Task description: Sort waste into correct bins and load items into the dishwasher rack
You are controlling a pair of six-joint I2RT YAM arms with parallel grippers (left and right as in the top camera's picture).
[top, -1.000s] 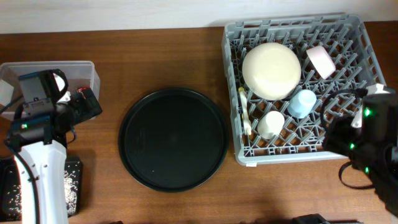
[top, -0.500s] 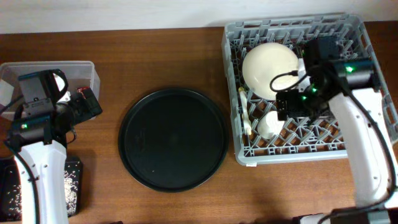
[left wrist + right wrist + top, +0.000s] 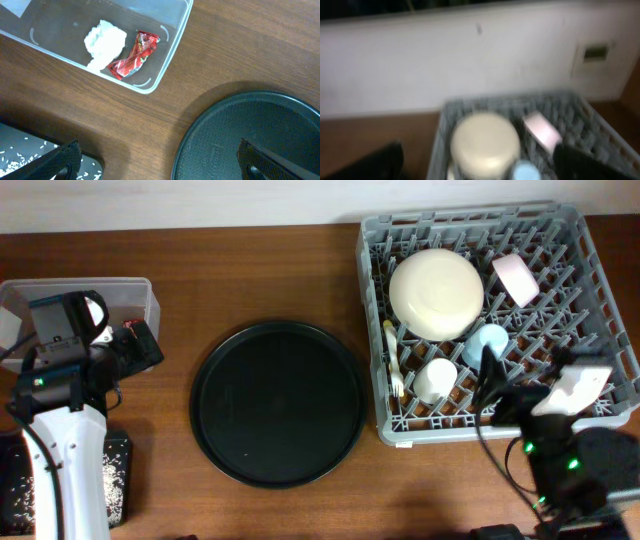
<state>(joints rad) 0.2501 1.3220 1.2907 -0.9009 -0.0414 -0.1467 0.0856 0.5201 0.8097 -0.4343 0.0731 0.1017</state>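
The grey dishwasher rack at the right holds the cream bowl, pink bowl, light blue cup, white cup and pale cutlery. My right gripper hangs open over the rack's front edge, holding nothing. Its blurred wrist view shows the cream bowl and pink bowl. At the left, the clear tub contains the paper wad and red wrapper. My left gripper stands open and empty beside it. Rice grains lie in the shallow black tray.
A large round black tray lies in the middle of the wooden table, between the tub and the rack. A pale wall runs behind the table's far edge. My left arm stands over the shallow black tray at the front left.
My right arm swung in over the rack's middle and has drawn back to its front right edge. The left arm and the things in the rack have not moved.
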